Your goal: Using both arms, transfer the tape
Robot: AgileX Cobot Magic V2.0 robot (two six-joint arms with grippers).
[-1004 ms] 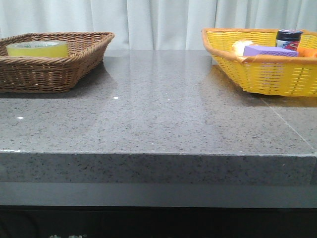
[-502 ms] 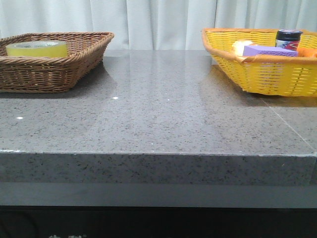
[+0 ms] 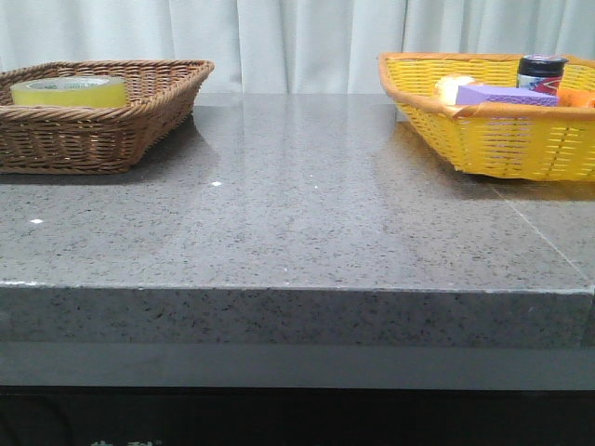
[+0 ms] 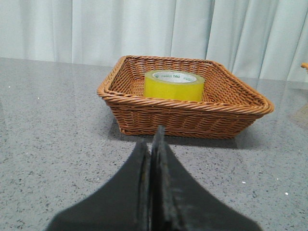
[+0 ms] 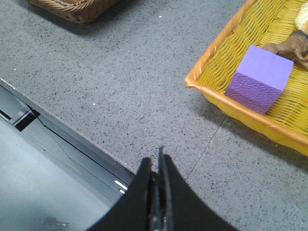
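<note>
The yellow tape roll lies flat in the brown wicker basket at the table's back left. The left wrist view shows the tape with its white core and green lettering, inside that basket. My left gripper is shut and empty, low over the table, a short way in front of the basket. My right gripper is shut and empty above the table's front edge, apart from the yellow basket. Neither gripper shows in the front view.
A yellow woven basket at the back right holds a purple sponge block, a dark-capped jar and other items. The purple block also shows in the right wrist view. The grey stone table has a front edge.
</note>
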